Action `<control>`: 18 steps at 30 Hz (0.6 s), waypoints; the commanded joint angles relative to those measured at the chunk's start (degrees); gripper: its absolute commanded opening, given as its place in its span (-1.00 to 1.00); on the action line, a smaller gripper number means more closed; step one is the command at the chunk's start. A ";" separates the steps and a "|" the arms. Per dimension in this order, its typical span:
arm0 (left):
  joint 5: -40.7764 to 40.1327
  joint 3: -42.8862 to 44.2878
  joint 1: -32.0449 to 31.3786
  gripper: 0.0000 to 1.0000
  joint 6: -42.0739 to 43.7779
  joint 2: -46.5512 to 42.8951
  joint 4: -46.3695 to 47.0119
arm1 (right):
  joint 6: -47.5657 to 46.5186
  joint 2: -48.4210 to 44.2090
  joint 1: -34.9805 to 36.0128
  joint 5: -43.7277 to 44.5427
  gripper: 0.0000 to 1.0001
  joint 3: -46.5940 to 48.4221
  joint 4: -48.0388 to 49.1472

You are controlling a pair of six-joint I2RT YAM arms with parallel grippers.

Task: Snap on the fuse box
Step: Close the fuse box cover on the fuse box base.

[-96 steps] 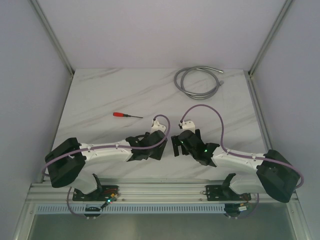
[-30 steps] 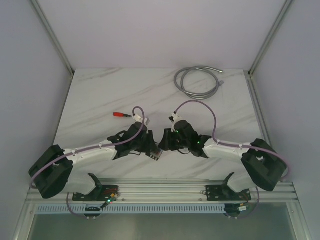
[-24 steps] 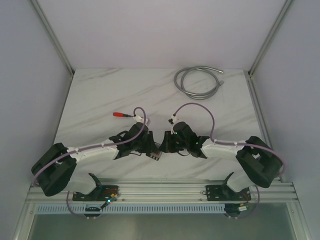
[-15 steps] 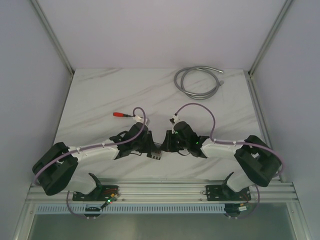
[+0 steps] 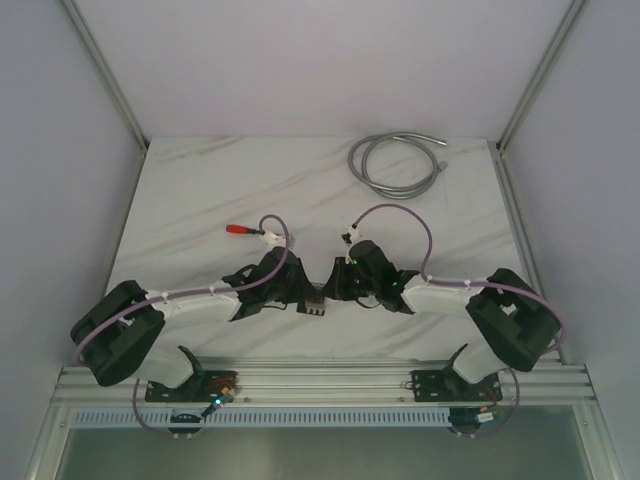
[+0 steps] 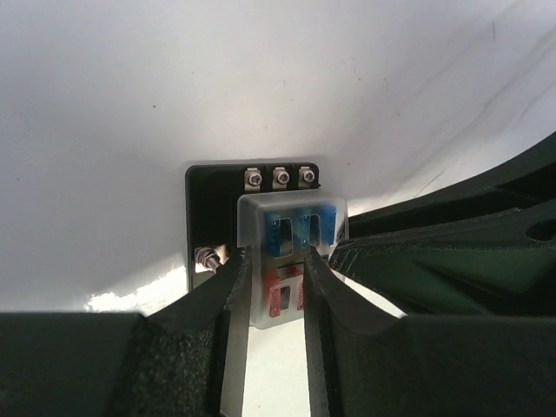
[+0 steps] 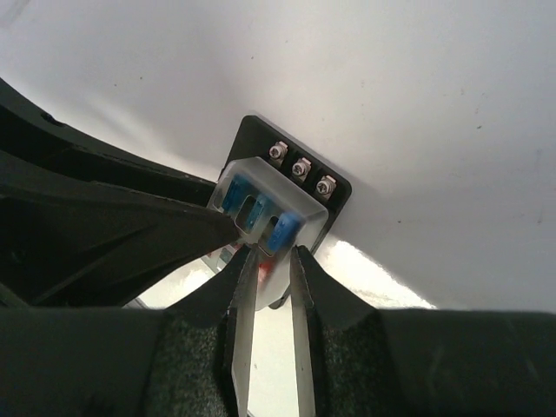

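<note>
Both left gripper (image 6: 271, 261) and right gripper (image 7: 271, 252) sit on the fuse box (image 5: 317, 300) at the table's (image 5: 200, 200) near middle, fingers almost pressed together, tips on its clear cover (image 6: 293, 217). Farther back lie screwdriver (image 5: 240, 229) and coiled cable (image 5: 395, 165).

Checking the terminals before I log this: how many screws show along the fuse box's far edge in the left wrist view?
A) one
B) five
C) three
C: three screws sit in a row on the black base of the fuse box, beyond its clear cover.
</note>
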 commanded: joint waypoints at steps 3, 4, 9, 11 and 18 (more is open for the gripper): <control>5.20 0.01 -7.32 -0.35 -3.83 4.73 1.13 | -8.01 -2.30 2.22 8.50 -0.47 0.96 -10.56; 4.02 0.75 -7.35 -0.32 -3.56 2.90 0.86 | -9.30 -4.19 1.89 10.68 -0.40 1.97 -11.99; -7.33 4.19 -6.69 0.01 -0.90 -6.79 -6.35 | -15.90 -13.40 -1.71 21.61 0.04 3.73 -17.82; -10.85 4.19 -5.01 0.28 0.54 -9.84 -8.13 | -18.20 -16.50 -4.71 25.55 0.15 3.53 -18.80; -27.48 0.80 6.26 0.99 6.88 -18.55 -11.97 | -28.19 -23.65 -16.86 43.25 1.00 -2.58 -8.17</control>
